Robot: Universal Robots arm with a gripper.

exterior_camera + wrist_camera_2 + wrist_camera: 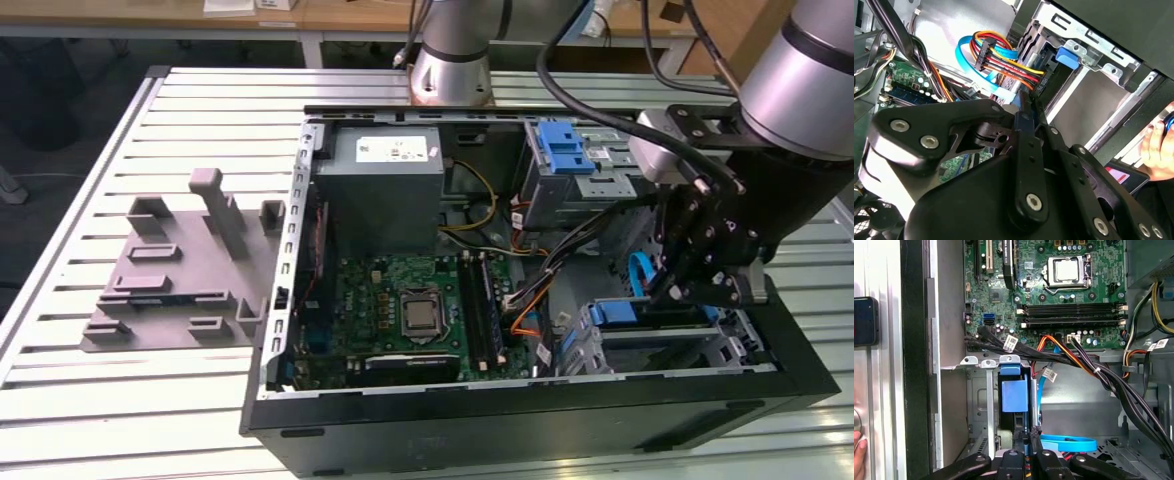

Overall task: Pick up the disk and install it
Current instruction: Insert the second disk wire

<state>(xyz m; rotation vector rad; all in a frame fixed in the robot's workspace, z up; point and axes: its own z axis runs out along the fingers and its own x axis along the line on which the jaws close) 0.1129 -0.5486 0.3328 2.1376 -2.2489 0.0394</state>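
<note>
Install step, judged near its end. Exterior view: gripper (683,292) is low inside the case (534,420), with the disk (643,314) at its 8 o'clock, in the drive cage (721,350). First wrist view: fingers pressed together, touching the disk's rear edge; any pinch unclear. Second wrist view: fingers closed beside the cables (999,60). Seating likely calls for a straight push.

Exterior view overhead; wrist views close inside case (534,420)

Disk (1015,399) with blue carrier bracket, seated edge-on in drive cage (985,405)
</note>
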